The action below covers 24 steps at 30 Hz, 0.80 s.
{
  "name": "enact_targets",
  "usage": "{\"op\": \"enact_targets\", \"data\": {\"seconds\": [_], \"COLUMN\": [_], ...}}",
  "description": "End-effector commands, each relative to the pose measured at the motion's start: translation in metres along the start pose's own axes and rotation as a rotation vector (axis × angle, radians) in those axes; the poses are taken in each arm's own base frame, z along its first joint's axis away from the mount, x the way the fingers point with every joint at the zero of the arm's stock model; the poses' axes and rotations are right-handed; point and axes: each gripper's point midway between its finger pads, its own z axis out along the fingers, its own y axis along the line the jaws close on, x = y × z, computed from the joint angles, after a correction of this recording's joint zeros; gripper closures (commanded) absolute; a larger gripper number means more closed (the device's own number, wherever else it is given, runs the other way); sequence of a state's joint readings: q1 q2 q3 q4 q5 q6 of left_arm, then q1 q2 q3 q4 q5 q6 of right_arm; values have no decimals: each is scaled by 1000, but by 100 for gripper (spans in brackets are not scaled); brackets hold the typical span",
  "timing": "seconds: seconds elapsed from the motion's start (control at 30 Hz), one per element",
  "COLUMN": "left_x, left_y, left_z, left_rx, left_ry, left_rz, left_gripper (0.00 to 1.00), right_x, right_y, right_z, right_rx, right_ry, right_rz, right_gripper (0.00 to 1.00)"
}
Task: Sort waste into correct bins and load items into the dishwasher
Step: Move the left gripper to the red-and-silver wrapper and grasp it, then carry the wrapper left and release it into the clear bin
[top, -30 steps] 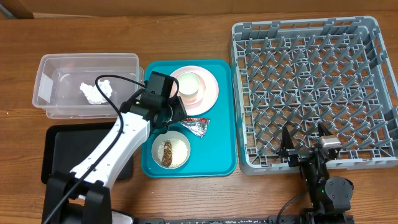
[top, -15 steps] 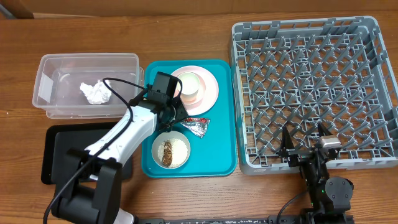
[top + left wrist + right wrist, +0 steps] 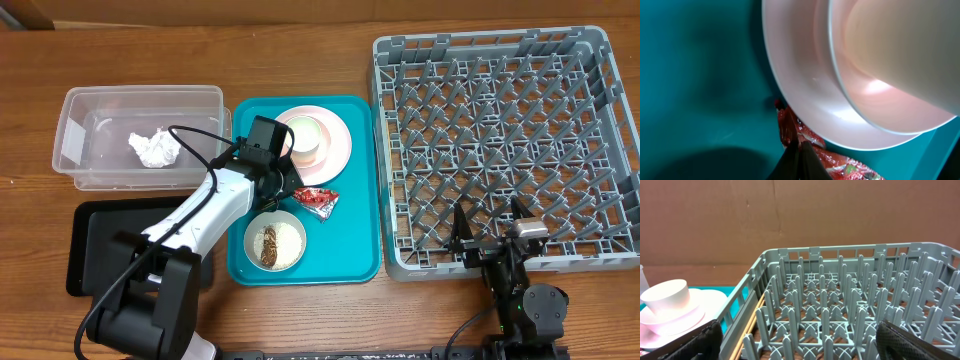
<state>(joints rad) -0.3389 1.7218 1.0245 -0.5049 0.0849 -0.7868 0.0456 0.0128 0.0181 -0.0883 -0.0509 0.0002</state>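
My left gripper point(image 3: 292, 194) is down on the teal tray, shut on the left end of the red-and-silver foil wrapper point(image 3: 318, 200). In the left wrist view its dark fingertips point(image 3: 801, 159) pinch the wrapper point(image 3: 840, 162) just below the rim of the pale pink plate point(image 3: 800, 90). A cream cup point(image 3: 308, 138) stands on the plate point(image 3: 338, 152). The white bowl point(image 3: 290, 232) holds brown food scraps point(image 3: 270, 246). A crumpled tissue point(image 3: 153, 148) lies in the clear tub point(image 3: 90, 110). My right gripper point(image 3: 490, 232) hangs open at the near edge of the grey dish rack point(image 3: 600, 150).
The black tray point(image 3: 100, 235) lies in front of the clear tub, partly under my left arm. The teal tray point(image 3: 350, 240) sits between the tub and the rack. In the right wrist view, rack pegs point(image 3: 840, 305) fill the space ahead of the open gripper point(image 3: 807, 342).
My left gripper moved a little toward the wrapper and closed on its left end. The wrapper has tipped a little. The right arm has not moved.
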Motion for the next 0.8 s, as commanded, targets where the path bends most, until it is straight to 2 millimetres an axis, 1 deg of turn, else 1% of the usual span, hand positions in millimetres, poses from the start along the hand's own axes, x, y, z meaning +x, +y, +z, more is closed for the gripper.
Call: {"op": "enact_targets", "data": {"seconds": [0.0, 0.17, 0.23, 0.33, 0.4, 0.43, 0.57, 0.67, 0.77], "left_x": [-17, -42, -54, -75, -92, -110, -147, -168, -184], "left_y": [-17, -36, -43, -46, -42, -33, 0, 30, 62], "left_z": [-19, -58, -81, -111, -129, -142, -157, -165, -173], "left_rx": [33, 92, 117, 136, 143, 136, 110, 77, 26], "left_ry": [-44, -120, -164, -228, -274, -319, -405, -454, -495], "left_rz": [8, 68, 104, 133, 117, 84, -11, -81, -150], "left_gripper": [96, 96, 96, 96, 96, 96, 96, 96, 96], "right_x": [1, 1, 1, 1, 1, 1, 1, 1, 1], "right_y": [-3, -3, -3, -3, -3, -3, -3, -3, -3], "right_z": [0, 0, 0, 0, 0, 0, 0, 0, 0], "right_rx": [12, 12, 12, 12, 12, 12, 12, 12, 12], "right_ry": [-8, -8, -8, -8, -8, -8, -8, -7, -8], "right_rz": [4, 4, 4, 4, 4, 4, 4, 4, 4], "right_gripper": [0, 0, 0, 0, 0, 0, 0, 0, 0]}}
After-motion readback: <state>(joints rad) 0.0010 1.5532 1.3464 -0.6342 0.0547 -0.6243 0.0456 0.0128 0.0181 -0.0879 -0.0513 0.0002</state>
